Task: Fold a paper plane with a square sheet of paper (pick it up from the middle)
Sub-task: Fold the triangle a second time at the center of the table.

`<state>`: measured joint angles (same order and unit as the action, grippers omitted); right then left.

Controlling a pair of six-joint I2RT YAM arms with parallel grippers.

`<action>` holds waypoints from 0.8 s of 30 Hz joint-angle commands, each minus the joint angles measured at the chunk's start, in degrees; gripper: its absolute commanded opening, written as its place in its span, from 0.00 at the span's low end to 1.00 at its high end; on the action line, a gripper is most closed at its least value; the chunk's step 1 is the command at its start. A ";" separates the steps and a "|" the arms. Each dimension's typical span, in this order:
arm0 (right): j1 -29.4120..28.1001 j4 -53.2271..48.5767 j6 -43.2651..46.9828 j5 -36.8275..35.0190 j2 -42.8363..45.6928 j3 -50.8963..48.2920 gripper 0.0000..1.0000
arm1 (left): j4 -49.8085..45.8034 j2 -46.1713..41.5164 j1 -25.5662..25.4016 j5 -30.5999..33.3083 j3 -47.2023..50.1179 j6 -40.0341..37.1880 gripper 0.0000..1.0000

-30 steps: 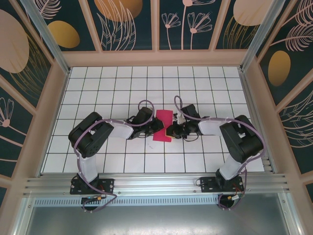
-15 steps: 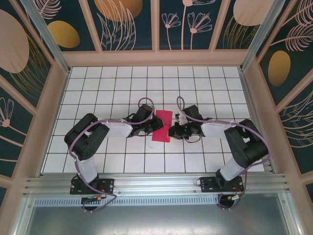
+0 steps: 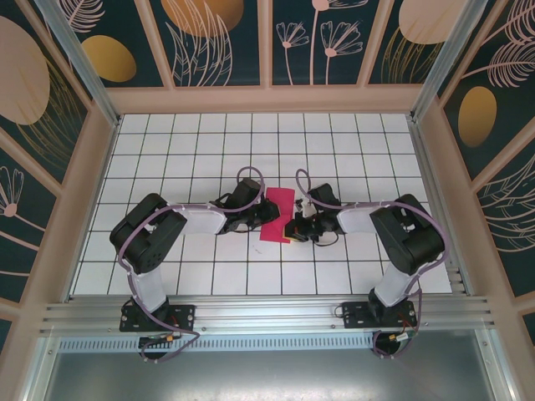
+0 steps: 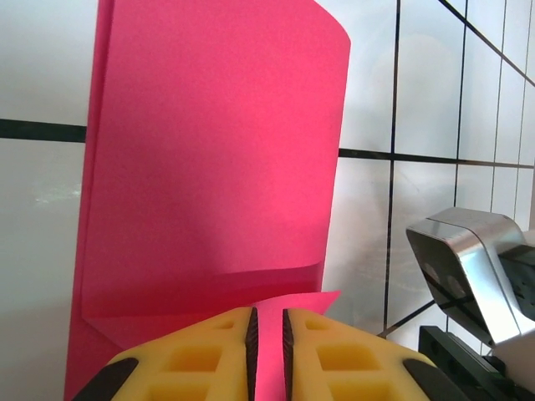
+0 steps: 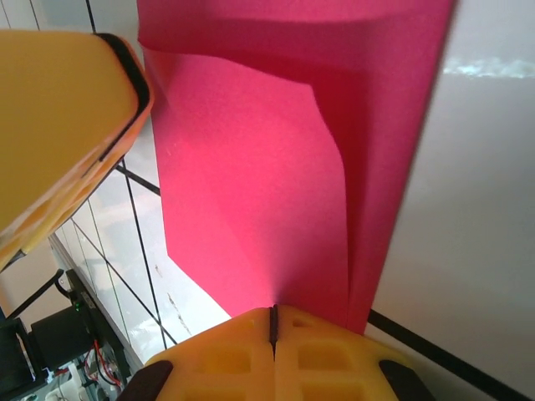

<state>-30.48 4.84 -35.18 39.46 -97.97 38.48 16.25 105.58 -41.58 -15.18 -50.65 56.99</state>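
The square sheet of paper (image 3: 278,210) is a folded magenta-pink strip on the white grid, with one layer lifted and curling (image 4: 217,150). My left gripper (image 3: 265,222) rests on the strip's left near edge. Its yellow fingers (image 4: 192,359) stand a narrow gap apart, with a pink flap (image 4: 268,351) lying across that gap. My right gripper (image 3: 292,229) is at the strip's right near corner. Its pads (image 5: 251,351) are pressed together on the paper's edge (image 5: 276,251), which rises from the seam.
The right arm's silver and black wrist parts (image 4: 472,267) sit close to the right of the left fingers. A yellow left finger (image 5: 63,125) looms at the top left of the right wrist view. White grid tiles (image 3: 201,150) surround the paper, with walls farther out.
My right gripper has slid slightly left and nearer, onto the paper's right near corner, and its elbow has swung inward. The left arm has held still since half a second ago.
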 commanded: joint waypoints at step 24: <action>-1.84 0.43 -2.35 0.13 4.65 -2.88 0.07 | 0.02 5.16 0.12 -0.84 -0.67 -1.42 0.17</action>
<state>-31.14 5.65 -36.82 39.05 -92.92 36.88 18.68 109.40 -41.58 -18.00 -51.00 56.99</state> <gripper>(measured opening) 0.075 0.167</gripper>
